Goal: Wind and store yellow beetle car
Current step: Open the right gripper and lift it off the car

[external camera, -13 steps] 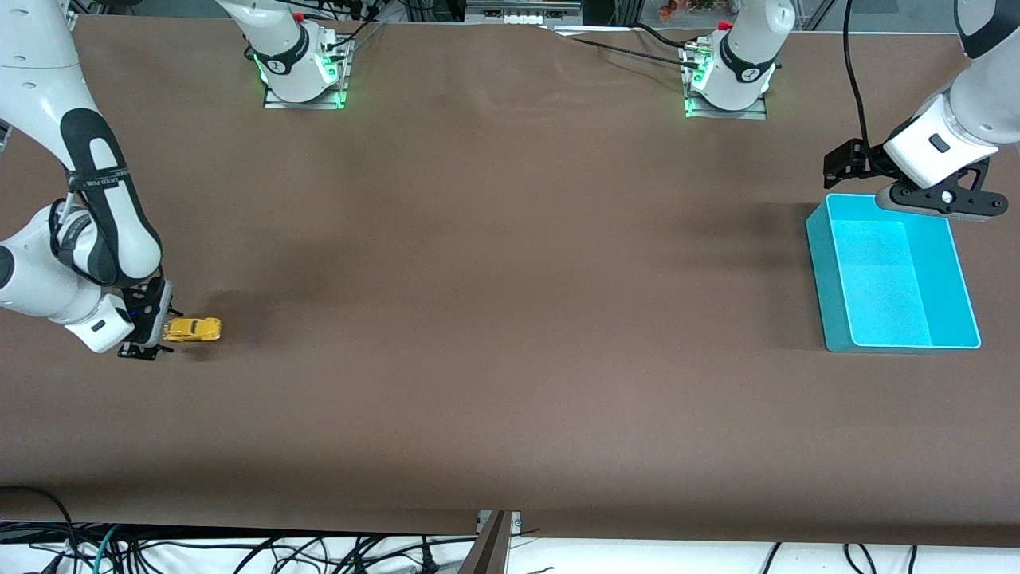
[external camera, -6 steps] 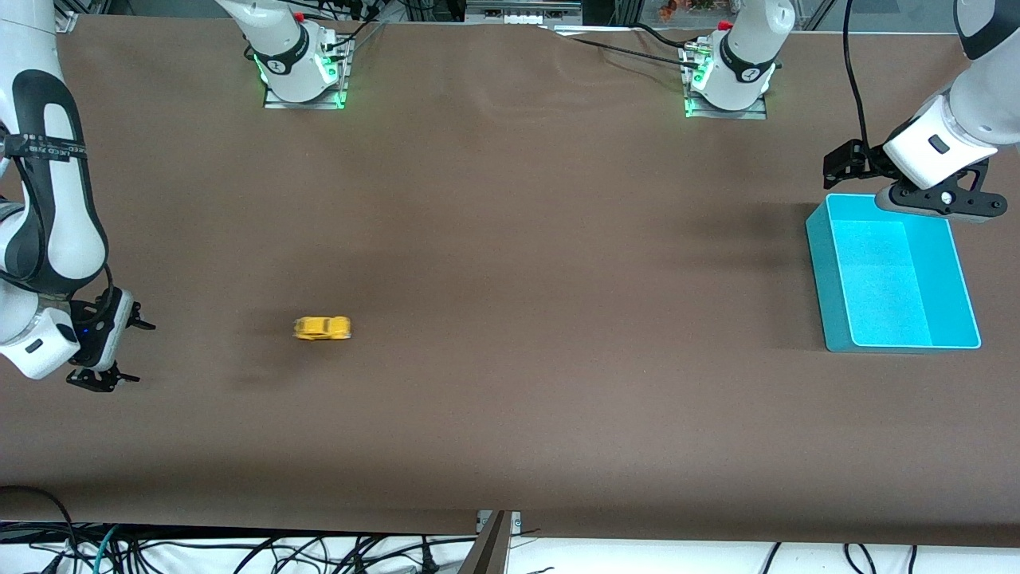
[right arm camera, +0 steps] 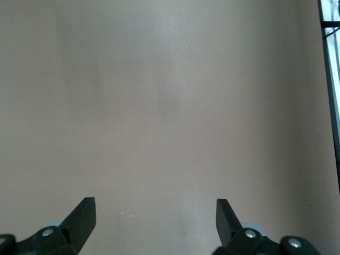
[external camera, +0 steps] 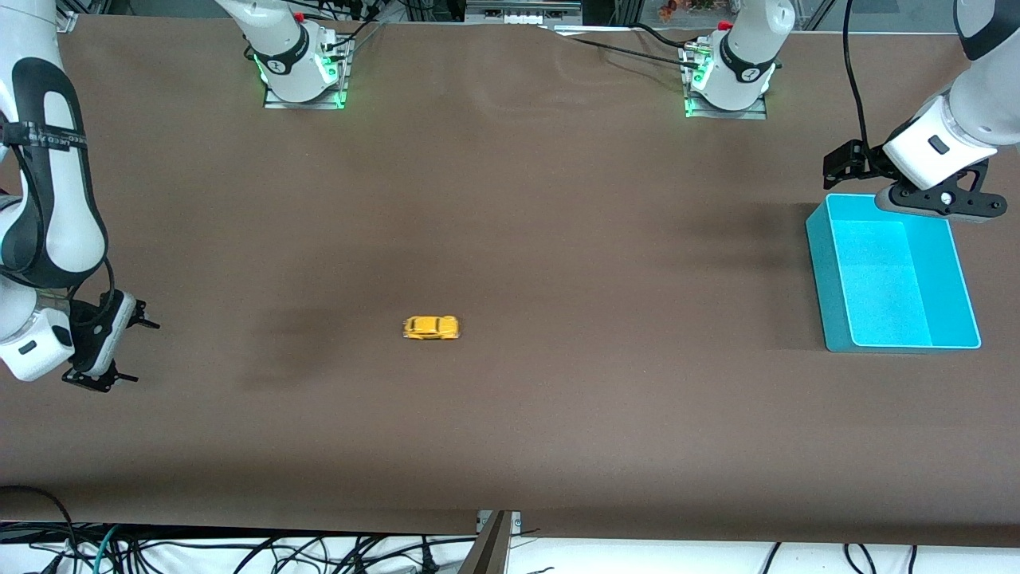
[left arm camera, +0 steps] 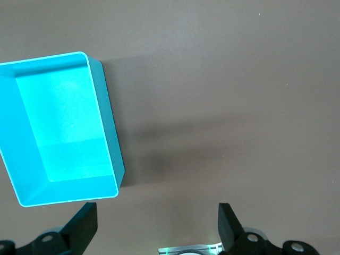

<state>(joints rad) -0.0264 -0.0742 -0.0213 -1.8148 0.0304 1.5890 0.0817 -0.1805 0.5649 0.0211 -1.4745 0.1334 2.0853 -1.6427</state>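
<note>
Mid-table, the yellow beetle car [external camera: 431, 328] has rolled free toward three o'clock from the right gripper [external camera: 119, 349], jaws now open; left gripper [external camera: 937, 199], open, waits over the cyan bin [external camera: 825, 275].

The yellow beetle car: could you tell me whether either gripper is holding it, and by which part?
Nothing is held. The yellow beetle car rolls free on the table; the right gripper and left gripper are open.

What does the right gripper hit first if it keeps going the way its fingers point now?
Probably just bare table: the right gripper, open, shows only brown surface ahead in its wrist view. The yellow beetle car sits well off toward mid-table, likely outside that line.
</note>
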